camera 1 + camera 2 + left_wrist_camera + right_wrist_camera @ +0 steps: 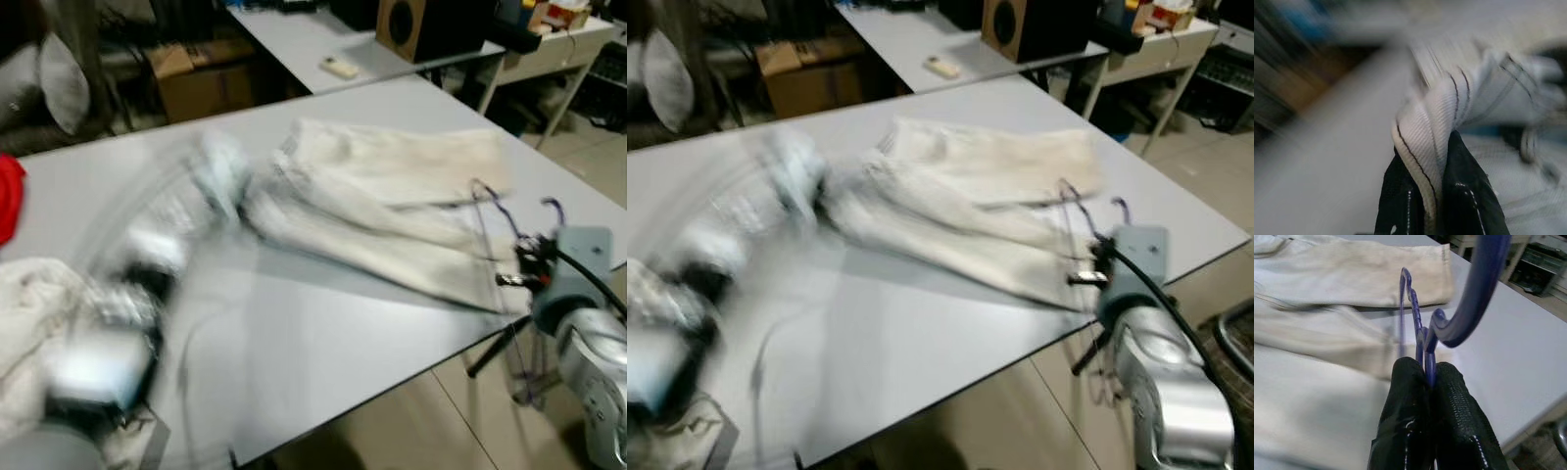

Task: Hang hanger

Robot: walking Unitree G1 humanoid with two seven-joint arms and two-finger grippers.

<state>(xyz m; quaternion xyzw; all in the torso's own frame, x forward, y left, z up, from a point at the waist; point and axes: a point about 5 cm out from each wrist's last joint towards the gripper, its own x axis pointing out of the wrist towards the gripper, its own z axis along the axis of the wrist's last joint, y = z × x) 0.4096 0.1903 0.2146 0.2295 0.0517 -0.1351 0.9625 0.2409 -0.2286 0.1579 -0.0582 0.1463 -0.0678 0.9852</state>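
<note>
Thin blue wire hanger [1420, 328]: pinched between the 2 black fingers of the right end effector [1427, 374], at the right edge of the grey tabletop [323, 343].
Cream-white trousers [392, 211] lie flat on the tabletop, just beside the hanger. Left end effector [1440, 196], heavily blurred, is clenched on a fold of white fabric with dark stitching [1435, 132]. White crumpled cloth [29, 313] sits near the tabletop's left edge.

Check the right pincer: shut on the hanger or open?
Shut. In the right wrist view the right pincer has both black fingers pressed together on the blue wire hanger just below its hook.
</note>
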